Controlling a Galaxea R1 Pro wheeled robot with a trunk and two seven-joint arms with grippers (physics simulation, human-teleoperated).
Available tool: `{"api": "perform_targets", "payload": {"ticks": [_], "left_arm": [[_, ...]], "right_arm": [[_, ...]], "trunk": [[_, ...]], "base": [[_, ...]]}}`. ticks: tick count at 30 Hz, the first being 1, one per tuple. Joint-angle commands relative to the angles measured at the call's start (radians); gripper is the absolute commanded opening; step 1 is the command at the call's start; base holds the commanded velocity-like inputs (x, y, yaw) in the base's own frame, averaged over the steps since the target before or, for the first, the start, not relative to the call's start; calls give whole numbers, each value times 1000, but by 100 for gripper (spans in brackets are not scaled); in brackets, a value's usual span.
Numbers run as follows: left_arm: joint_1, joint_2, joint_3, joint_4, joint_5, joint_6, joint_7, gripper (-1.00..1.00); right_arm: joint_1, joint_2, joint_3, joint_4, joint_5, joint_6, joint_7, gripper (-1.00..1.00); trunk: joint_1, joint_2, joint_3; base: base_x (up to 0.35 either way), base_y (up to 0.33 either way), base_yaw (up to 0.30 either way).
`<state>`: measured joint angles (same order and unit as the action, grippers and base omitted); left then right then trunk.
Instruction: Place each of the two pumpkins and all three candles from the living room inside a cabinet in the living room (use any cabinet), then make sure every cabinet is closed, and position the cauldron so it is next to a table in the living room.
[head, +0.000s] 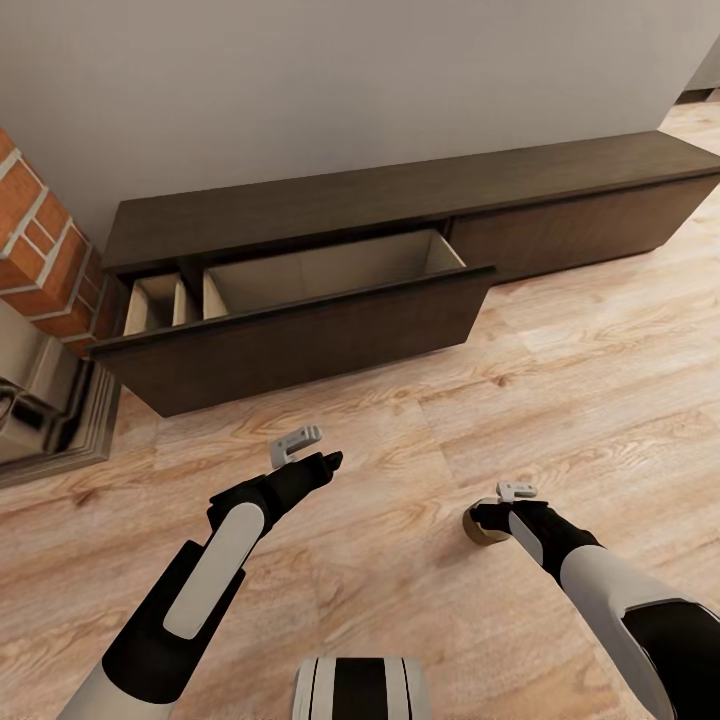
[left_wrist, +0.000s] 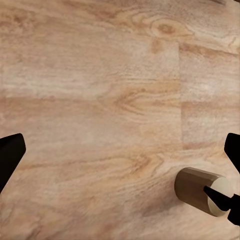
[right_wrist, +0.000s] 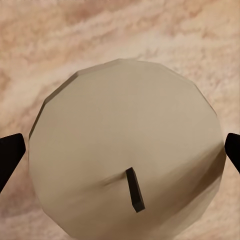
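Observation:
A stubby beige candle (head: 482, 528) stands on the wood floor in front of me, right of centre. My right gripper (head: 497, 512) hangs directly over it. In the right wrist view the candle's flat top (right_wrist: 125, 125) with its dark wick spans the gap of the gripper (right_wrist: 120, 150), and a black fingertip (right_wrist: 11, 155) flanks it on each side, spread wide. My left gripper (head: 322, 462) hovers open over bare floor to the left, holding nothing; its wrist view catches the same candle (left_wrist: 195, 189). The dark-brown cabinet (head: 400, 190) runs along the wall, with one drawer (head: 300, 340) pulled out, tan and divided inside.
A red brick fireplace surround (head: 40, 250) and its metal-framed opening (head: 50, 400) stand at the far left, beside the open drawer. Wood floor (head: 600, 380) stretches between me and the cabinet. The cabinet's right-hand fronts (head: 590, 225) are flush.

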<state>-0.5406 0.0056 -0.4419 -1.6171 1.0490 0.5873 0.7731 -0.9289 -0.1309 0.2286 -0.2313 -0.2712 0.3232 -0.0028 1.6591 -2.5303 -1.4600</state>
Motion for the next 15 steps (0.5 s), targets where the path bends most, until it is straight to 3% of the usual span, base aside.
{"api": "perform_targets", "payload": {"ticks": [1, 15], "left_arm": [[-1, 1, -1, -1, 8, 0, 9, 100], [-1, 1, -1, -1, 8, 0, 9, 100]], "right_arm": [[0, -1, 8, -2, -8, 5, 0, 100], [-1, -1, 8, -2, -8, 5, 0, 100]], "trunk": [[0, 0, -1], [0, 0, -1]], "base": [[0, 0, 0], [0, 0, 0]]}}
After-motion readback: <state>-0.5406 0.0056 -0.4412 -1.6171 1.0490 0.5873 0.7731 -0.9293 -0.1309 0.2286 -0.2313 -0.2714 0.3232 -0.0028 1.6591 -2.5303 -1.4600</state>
